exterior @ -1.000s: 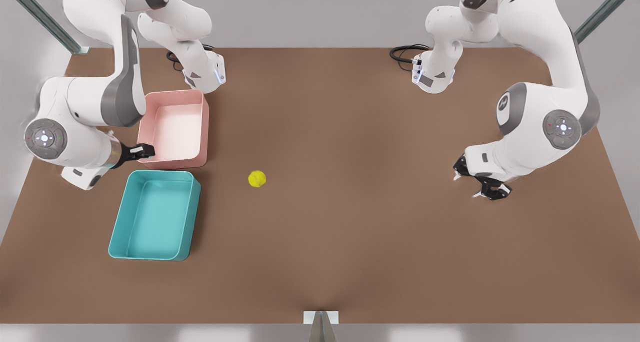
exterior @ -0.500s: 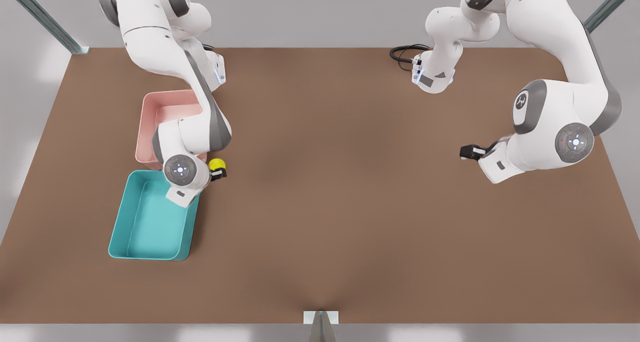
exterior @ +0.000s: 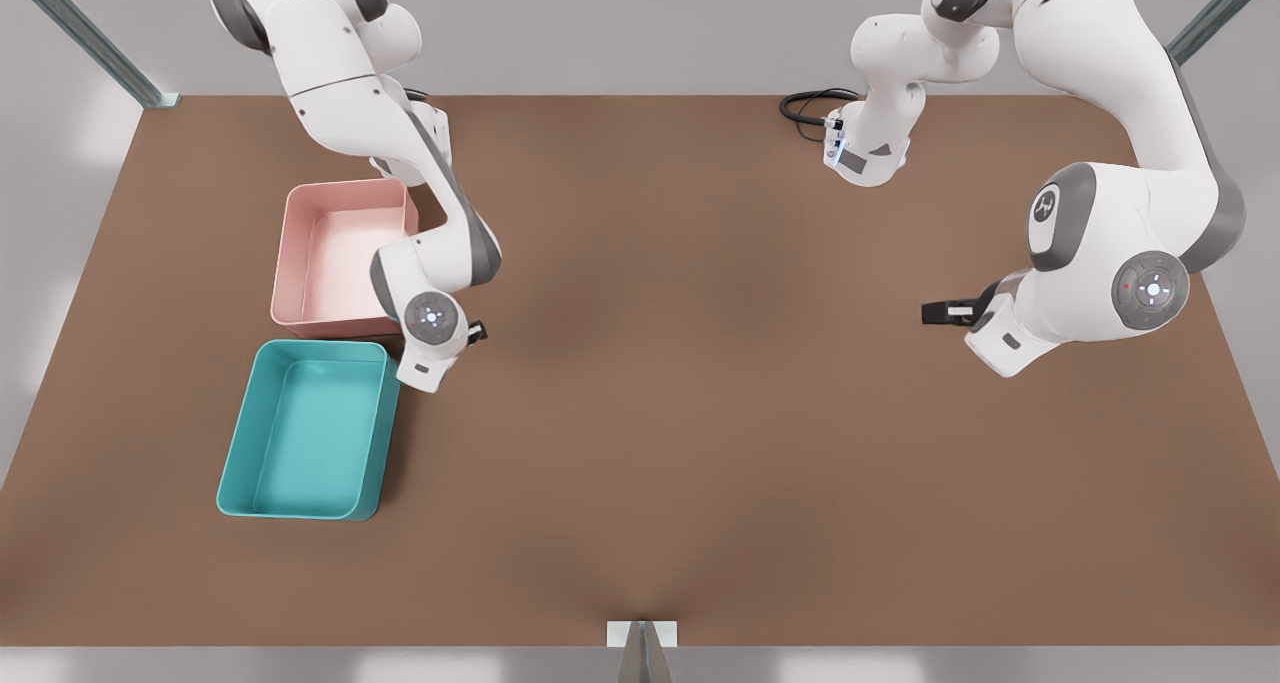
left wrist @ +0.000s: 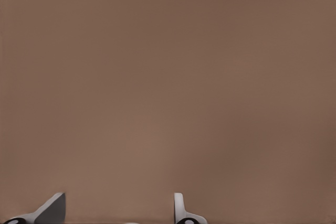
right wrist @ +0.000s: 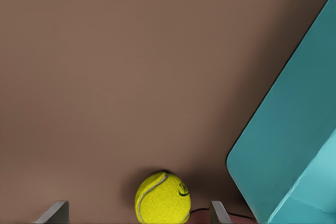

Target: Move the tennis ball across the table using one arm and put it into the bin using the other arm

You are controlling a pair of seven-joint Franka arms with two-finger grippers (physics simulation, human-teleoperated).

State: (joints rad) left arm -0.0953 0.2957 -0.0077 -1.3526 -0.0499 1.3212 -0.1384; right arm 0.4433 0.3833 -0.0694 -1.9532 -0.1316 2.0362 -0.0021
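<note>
Scene: a wide brown table [exterior: 700, 443] seen from above, a white robot arm at each far corner; the teal bin [exterior: 305, 428] and a pale pink tray [exterior: 340, 258] sit end to end at the front view's left

Right gripper [exterior: 470, 333]: on the arm at the front view's left, just beside the near corner of the pink tray and close to the bin's far corner; most of it is tucked under the wrist in the front view; in the right wrist view its two fingertips [right wrist: 52, 212] stand spread wide, one on either side of the ball, touching nothing that can be seen

Tennis ball [right wrist: 163, 198]: lying on the table between those spread fingers, near the bin's rounded outer corner [right wrist: 273, 145] but outside it; its curved seam faces the camera

Left gripper [exterior: 945, 312]: on the arm at the front view's right, well away from the ball and both trays, waiting; in the left wrist view its fingertips [left wrist: 52, 209] are parted over bare table, holding nothing

Step in hand: the ball has seemingly crossed the table already; the right gripper looks poised to grasp it

Next move: probably lower further; close on the ball squarely, since a round ball may roll off; lift clear of the low bin wall; release over the teal bin, not the pink tray
</note>
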